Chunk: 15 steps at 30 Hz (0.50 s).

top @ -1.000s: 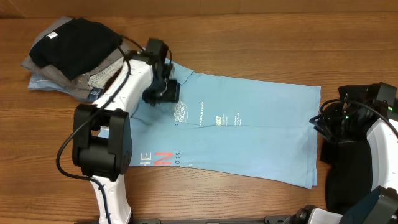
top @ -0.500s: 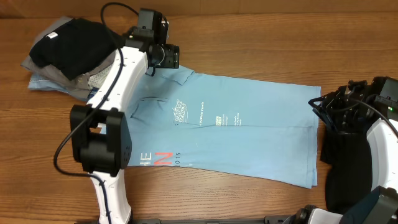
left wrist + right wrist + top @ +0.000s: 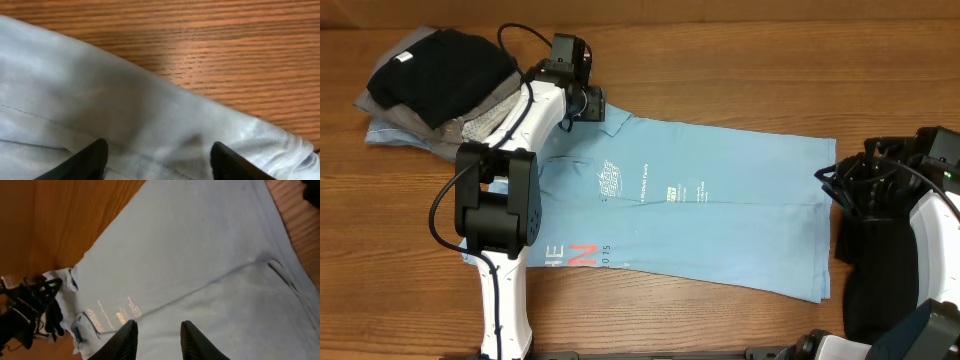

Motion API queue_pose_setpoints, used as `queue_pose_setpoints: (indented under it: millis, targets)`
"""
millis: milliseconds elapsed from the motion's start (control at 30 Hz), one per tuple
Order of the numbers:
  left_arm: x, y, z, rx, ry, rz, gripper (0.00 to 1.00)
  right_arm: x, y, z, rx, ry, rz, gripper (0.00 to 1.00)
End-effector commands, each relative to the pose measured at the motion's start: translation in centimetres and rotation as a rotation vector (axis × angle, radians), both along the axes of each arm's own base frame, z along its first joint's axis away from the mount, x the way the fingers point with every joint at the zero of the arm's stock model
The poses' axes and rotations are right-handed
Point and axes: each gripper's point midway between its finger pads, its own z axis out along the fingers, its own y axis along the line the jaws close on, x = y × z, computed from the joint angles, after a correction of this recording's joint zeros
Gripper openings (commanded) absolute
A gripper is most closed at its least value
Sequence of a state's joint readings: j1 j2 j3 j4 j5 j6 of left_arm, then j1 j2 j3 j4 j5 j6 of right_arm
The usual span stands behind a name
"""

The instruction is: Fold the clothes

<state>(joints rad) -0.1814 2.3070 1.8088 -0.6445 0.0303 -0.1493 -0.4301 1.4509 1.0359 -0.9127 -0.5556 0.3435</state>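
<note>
Fabric fills the middle of the overhead view: a light sky-blue T-shirt (image 3: 720, 225) lies spread flat on the wooden table (image 3: 720, 40), with white logos (image 3: 640, 185) near its centre and orange-red lettering (image 3: 582, 255) by its lower left edge. A pile of garments (image 3: 430, 80), black on top with grey and pale blue beneath, sits at the table's upper left, just beside the shirt. The left gripper (image 3: 592, 103) is at the shirt's upper left edge, and the right gripper (image 3: 835, 180) is at the shirt's right edge; from up here I cannot tell how the jaws of either stand. In the left wrist view the 2 fingers (image 3: 92, 160) stand spread wide apart, close over pale cloth with a stitched seam, the shirt's edge running diagonally with bare wood beyond it; nothing is pinched between them. In the right wrist view the 2 dark fingers are parted by a moderate gap above the shirt's smooth back portion, and they hold nothing.
</note>
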Motion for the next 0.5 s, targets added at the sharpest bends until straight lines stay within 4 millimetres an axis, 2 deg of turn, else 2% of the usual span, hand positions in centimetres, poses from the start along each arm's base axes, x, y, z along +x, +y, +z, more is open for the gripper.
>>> queue_pose_setpoints:
  millis: [0, 467]
  targets:
    - [0.5, 1.2, -0.7, 0.039, -0.002, 0.011, 0.66, 0.1, -0.5, 0.2, -0.044, -0.001, -0.005, 0.32]
    - [0.0, 2.1, -2.8, 0.055, 0.041, 0.020, 0.52, -0.2, -0.4, 0.1, -0.040, 0.013, -0.005, 0.32]
